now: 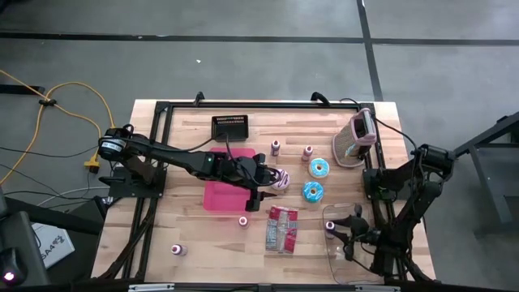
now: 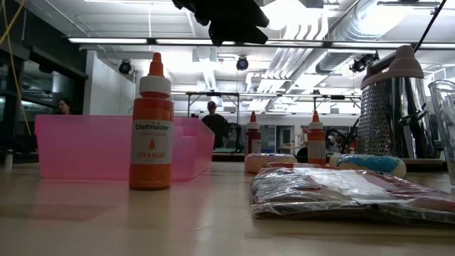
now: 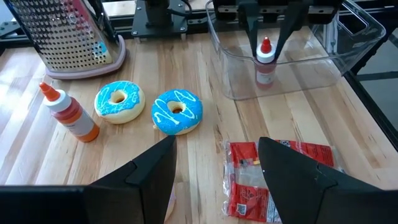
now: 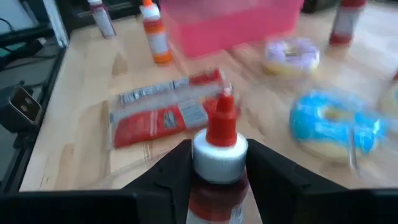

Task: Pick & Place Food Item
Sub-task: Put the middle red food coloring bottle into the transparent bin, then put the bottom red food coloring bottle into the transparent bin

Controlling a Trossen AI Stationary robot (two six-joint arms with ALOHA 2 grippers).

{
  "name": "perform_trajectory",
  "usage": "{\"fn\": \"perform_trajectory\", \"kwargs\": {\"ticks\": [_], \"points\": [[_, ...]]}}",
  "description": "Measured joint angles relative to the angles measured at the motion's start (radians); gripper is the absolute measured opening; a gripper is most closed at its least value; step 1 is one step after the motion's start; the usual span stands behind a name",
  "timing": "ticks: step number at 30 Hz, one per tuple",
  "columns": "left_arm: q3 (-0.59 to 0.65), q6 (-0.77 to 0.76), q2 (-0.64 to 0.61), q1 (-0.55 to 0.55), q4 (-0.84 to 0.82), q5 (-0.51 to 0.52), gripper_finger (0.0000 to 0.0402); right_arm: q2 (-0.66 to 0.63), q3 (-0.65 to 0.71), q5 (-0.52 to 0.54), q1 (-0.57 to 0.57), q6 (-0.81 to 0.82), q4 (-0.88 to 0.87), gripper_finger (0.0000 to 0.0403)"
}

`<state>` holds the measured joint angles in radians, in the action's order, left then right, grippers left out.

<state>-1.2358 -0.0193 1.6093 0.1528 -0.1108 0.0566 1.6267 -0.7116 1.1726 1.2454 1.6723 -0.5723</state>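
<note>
bin [image 1: 220, 195]: you see pink
doughnuts [image 3: 177, 111]: blue icing, white squiggles
bottle [image 2: 151, 128]: orange, white cap
packet [image 3: 252, 180]: red

Two donuts [image 1: 316, 179] between bin [image 1: 220, 195] and grater [image 1: 354, 139], packet [image 1: 282, 228] seemingly just beside.

Around the one pink bin [image 1: 220, 195] stood five small bottles [image 1: 275, 147]. Near it lay two blue donuts [image 1: 319, 168], one pale donut [image 1: 278, 180], one red packet [image 1: 281, 228] and one grater [image 1: 355, 139].
</note>
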Motion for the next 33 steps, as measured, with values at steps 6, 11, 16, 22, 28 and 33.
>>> {"fn": "perform_trajectory", "kwargs": {"ticks": [6, 11, 16, 22, 28, 33], "points": [[0.0, 0.0, 0.0, 0.0, 0.004, 0.0, 0.0221, -0.011, 0.0, -0.005, 0.0, -0.028, -0.001, 0.0148], [0.0, 0.0, 0.0, 0.0, 0.004, 0.0, 0.0221, -0.034, 0.0, -0.004, 0.0, -0.055, 0.001, 0.015], [0.0, 0.0, 0.0, 0.0, 0.004, 0.0, 0.0221, -0.061, 0.0, 0.0, 0.005, -0.08, 0.003, 0.015], [0.0, 0.0, 0.0, 0.0, 0.004, 0.0, 0.0221, -0.086, 0.0, 0.02, 0.024, -0.081, 0.003, 0.0151], [0.0, 0.0, 0.0, 0.0, 0.004, 0.0, 0.0221, -0.141, 0.0, 0.06, 0.031, -0.161, 0.004, 0.0151], [0.0, 0.0, 0.0, 0.0, 0.004, 0.0, 0.0221, -0.204, 0.0, 0.085, 0.031, -0.255, 0.005, 0.0151]]}}
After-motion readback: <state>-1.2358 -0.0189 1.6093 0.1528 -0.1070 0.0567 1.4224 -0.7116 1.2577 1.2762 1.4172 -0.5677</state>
